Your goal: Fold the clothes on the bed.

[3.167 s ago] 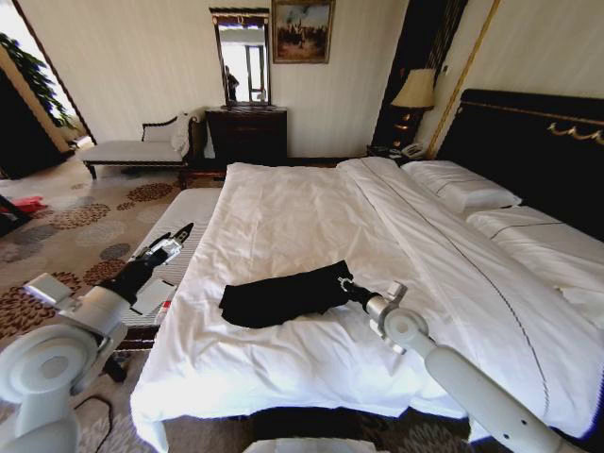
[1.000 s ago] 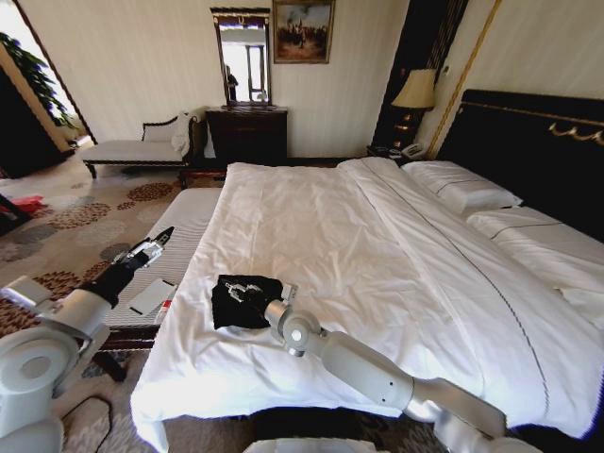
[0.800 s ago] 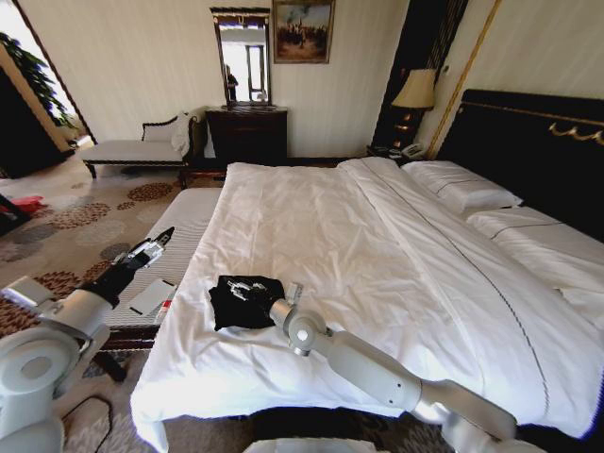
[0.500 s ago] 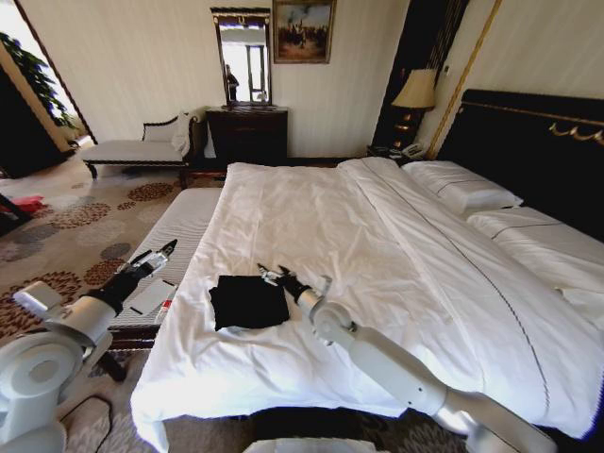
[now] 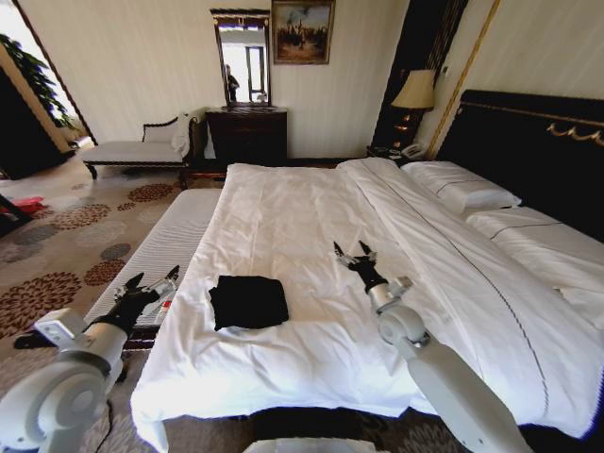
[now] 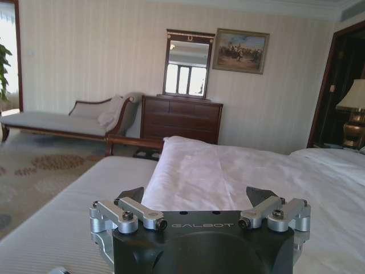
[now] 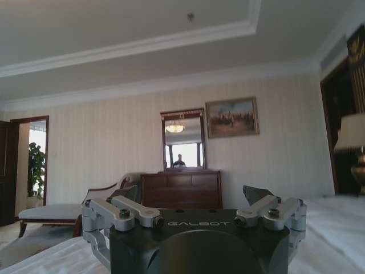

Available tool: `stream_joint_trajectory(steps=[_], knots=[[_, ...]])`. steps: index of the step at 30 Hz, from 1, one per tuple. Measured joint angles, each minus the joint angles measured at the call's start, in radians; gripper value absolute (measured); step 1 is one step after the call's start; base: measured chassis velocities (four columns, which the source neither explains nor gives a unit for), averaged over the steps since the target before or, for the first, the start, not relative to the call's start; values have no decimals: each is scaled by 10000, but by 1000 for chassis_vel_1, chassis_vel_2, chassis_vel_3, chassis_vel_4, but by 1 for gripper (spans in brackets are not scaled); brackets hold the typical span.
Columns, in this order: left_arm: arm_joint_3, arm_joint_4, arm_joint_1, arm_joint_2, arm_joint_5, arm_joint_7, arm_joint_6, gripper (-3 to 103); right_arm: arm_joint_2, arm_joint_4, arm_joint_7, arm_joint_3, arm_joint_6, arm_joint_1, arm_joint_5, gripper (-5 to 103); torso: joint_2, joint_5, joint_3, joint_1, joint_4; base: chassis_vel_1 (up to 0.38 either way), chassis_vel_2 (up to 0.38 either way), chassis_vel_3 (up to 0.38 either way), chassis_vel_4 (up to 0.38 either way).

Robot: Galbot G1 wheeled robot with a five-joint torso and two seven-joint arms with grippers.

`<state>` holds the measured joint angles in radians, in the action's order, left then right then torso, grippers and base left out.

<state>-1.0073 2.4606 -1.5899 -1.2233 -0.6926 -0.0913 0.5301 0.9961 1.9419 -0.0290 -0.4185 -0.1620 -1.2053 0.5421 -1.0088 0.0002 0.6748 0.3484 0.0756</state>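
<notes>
One small black soft-fabric T-shirt [image 5: 248, 301] lies folded into a compact square near the foot of the large white-duveted bed [image 5: 311, 226] — we judge folding finished. Right gripper [image 5: 353, 251] hangs wide above the duvet, left gripper [image 5: 149, 281] wide beside the bed; next, perhaps only parking both arms.

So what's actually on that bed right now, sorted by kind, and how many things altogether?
Folded black T-shirts: 1, the T-shirt near the foot of the bed
White pillows: 2, the nearer pillow and the farther pillow
Total: 3 things on the bed
</notes>
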Motion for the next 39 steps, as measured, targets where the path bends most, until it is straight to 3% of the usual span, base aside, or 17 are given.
stream_joint_trajectory(steps=[3, 5, 8, 10, 11, 13, 16, 21, 27, 39], knots=[[401, -158, -537, -404, 1872, 612, -1482, 100, 619, 1115, 663, -1168, -305, -1458, -760, 100, -1, -1, 0, -2, -4, 0, 0, 0, 0], [545, -210, -668, -527, 2128, 678, -1758, 100, 802, 1344, 689, -1342, -310, -1681, -870, 100, -1, -3, 0, -2, -3, 0, 0, 0, 0], [1347, -350, -1045, -1141, 2629, 880, -2478, 100, 1955, 2426, 153, -2106, 35, -2798, -1799, 100, -1, -3, -1, -3, -9, 0, 0, 0, 0], [1484, -369, -1050, -1239, 2719, 969, -2584, 100, 2105, 2547, 74, -2203, 69, -2959, -1957, 100, -1, -4, 0, -3, -7, 0, 0, 0, 0], [1866, -437, -1033, -1503, 3297, 1231, -2991, 100, 2468, 2750, -65, -2550, -15, -3412, -2379, 100, -1, -1, 0, -2, -5, 0, 0, 0, 0], [1991, -457, -1021, -1570, 3509, 1355, -3158, 100, 2564, 2824, -81, -2701, -24, -3563, -2537, 100, 0, 0, 1, -2, -4, 0, 0, 0, 0], [2613, -600, -966, -1974, 4271, 1849, -3862, 100, 2858, 3195, -89, -3454, -35, -4336, -2891, 100, -1, 0, 1, -1, 0, 0, 0, 0, 0], [2984, -703, -939, -2413, 4572, 1893, -4052, 100, 2850, 3287, -74, -3839, -15, -4507, -2856, 100, -1, -3, 1, -1, -5, 0, 0, 0, 0], [2710, -825, -1015, -2739, 5025, 1989, -4429, 100, 3084, 3214, -66, -3725, -14, -4277, -2800, 100, 1, -1, 2, 0, -5, 0, 0, 0, 0], [2487, -795, -1286, -2859, 4939, 2142, -4188, 100, 3244, 3119, 118, -3359, -69, -4122, -2985, 100, 1, -3, 2, 1, -4, 0, 0, 0, 0]])
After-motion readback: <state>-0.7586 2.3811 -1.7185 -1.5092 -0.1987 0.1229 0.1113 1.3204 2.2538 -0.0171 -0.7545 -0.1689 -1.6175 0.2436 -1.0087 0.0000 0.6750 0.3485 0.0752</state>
